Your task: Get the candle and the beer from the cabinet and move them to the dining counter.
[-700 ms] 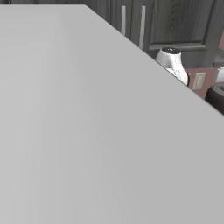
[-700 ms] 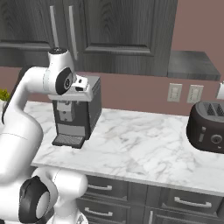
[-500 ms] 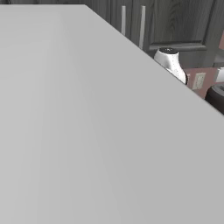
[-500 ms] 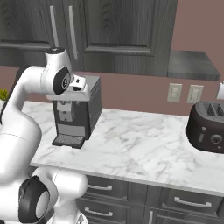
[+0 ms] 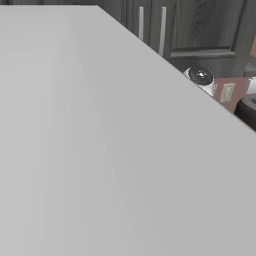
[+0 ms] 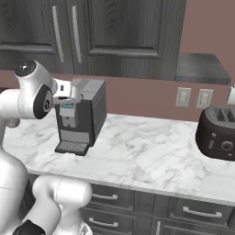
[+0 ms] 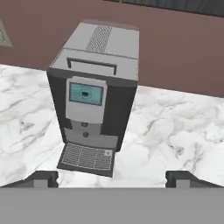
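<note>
Up top in your right base view, the cabinet (image 6: 124, 32) was shut. Your gripper (image 7: 112, 178) was wide open and empty, facing the coffee machine (image 7: 94, 109); opening those doors looked next.

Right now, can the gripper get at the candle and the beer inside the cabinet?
Probably not yet. The cabinet doors look shut, so nothing inside is reachable. The gripper is open and empty, aimed down at the coffee machine on the marble counter, well below the silver handles.
</note>
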